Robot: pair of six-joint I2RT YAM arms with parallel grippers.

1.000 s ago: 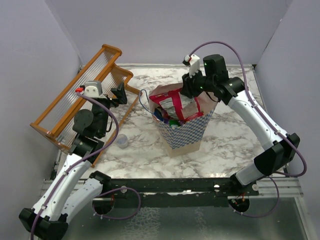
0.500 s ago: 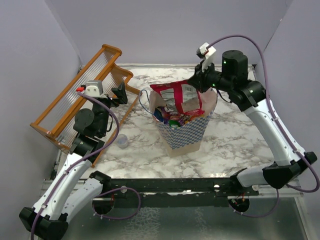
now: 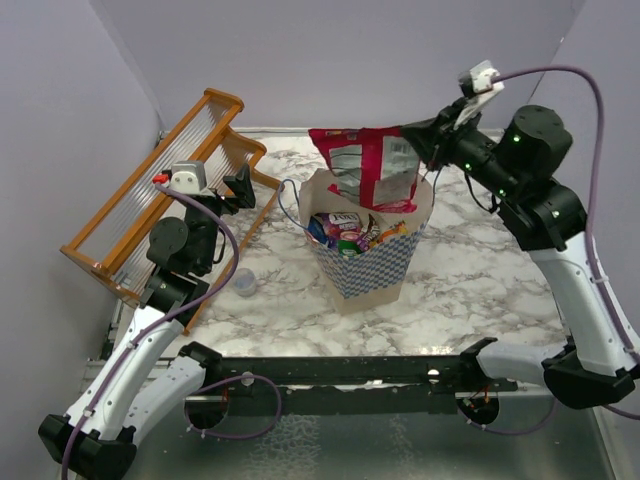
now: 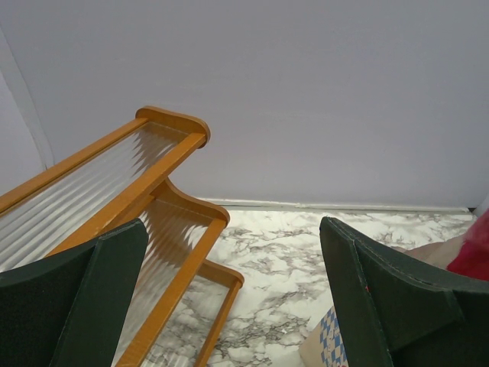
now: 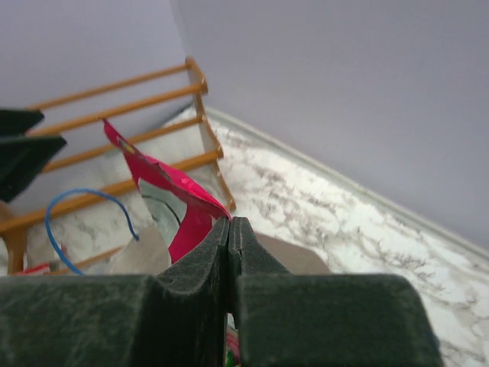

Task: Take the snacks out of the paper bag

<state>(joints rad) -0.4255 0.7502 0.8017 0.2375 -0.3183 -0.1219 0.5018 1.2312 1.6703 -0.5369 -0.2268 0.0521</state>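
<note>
Right fingers [image 5: 228,229] are pressed fully together on a top corner of the large pink-red pouch [image 3: 370,165], which is held hanging over the open mouth of the paper bag [image 3: 365,270]. Its lower edge seems just clear of the rim, though that cannot be confirmed. Smaller snacks [image 3: 350,232] are seen inside the bag, which stands upright on the marble surface [image 3: 470,270]. The left fingers [image 3: 240,187] are spread wide and empty beside the orange rack [image 3: 170,190].

Your right arm [image 3: 560,235] raised and swung back to the right, its fingers [image 5: 200,267] gone from partly open to pinched tight on the pouch [image 3: 370,165] top corner, pouch lifted up out of the bag [image 3: 365,270], hanging over its mouth, more snacks [image 3: 350,232] uncovered inside.
</note>
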